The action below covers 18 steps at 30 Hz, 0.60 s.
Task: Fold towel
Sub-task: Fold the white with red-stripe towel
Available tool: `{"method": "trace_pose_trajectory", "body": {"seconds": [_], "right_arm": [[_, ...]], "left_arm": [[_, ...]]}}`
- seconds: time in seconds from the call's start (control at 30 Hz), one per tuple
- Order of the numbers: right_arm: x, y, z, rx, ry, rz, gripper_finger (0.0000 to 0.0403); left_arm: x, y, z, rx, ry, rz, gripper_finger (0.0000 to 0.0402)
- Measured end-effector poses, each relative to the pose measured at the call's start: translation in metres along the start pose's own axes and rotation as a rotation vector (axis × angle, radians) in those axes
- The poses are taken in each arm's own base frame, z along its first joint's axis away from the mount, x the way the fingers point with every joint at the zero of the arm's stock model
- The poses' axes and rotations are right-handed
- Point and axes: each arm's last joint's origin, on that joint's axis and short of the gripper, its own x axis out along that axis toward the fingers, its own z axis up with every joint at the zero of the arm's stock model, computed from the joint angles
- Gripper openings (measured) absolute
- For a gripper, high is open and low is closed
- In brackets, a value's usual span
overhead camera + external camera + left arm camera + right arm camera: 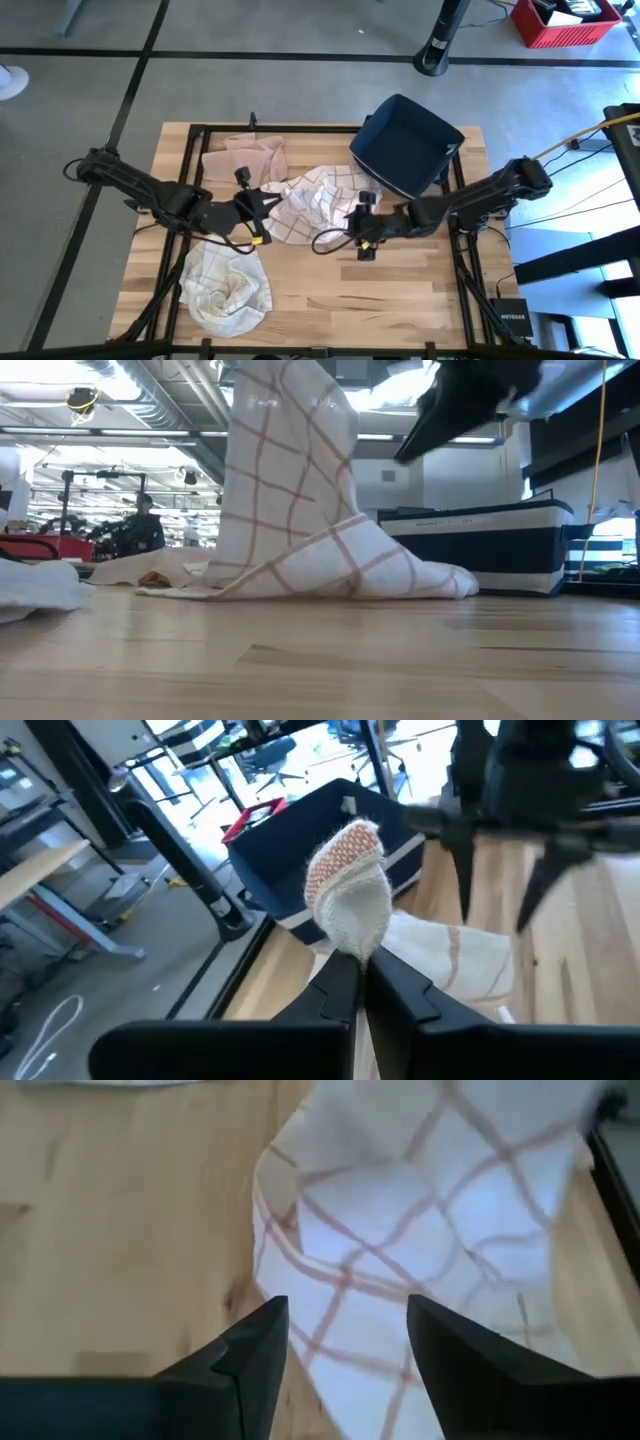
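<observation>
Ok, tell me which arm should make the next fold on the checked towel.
Left, probably. The left gripper is shut on a corner of the checked towel, lifting it off the table. The right gripper is open above the cloth, holding nothing.

Overhead, table-level and two close wrist views share the checked towel (pixel 305 205).

Towel (pixel 305 200): white w/ thin reddish-brown check. Lies mid-table, crumpled, not folded. One part is pinched shut in my left tool (pixel 360 970) and pulled up off the table; cloth hangs in a tall cone, lower edge spread on the wood. A bunched corner sticks out past my fingertips.
</observation>
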Motion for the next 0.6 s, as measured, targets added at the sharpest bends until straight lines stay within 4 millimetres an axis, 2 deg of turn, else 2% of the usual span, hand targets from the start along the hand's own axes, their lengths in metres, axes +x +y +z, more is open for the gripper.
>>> {"method": "trace_pose_trajectory", "body": {"seconds": [0.1,0.23,0.4,0.53,0.6], "right_arm": [[0.025,0.008,-0.013,-0.140,0.039,-0.052,0.0209],[0.048,0.007,-0.013,-0.196,0.031,-0.154,0.0209],[0.074,-0.002,-0.020,-0.186,0.052,0.014,0.0209],[0.084,-0.012,-0.025,-0.152,0.082,0.081,0.0205],[0.085,-0.013,-0.025,-0.146,0.081,0.108,0.0186]], "left_arm": [[0.000,0.000,-0.002,0.021,0.017,0.004,0.0003],[0.001,0.001,-0.004,0.031,0.027,0.008,0.0007],[0.001,0.001,-0.004,0.031,0.027,0.008,0.0006],[0.001,0.001,-0.003,0.029,0.025,0.008,0.0003],[0.001,0.001,-0.003,0.029,0.025,0.008,0.0005]]}}
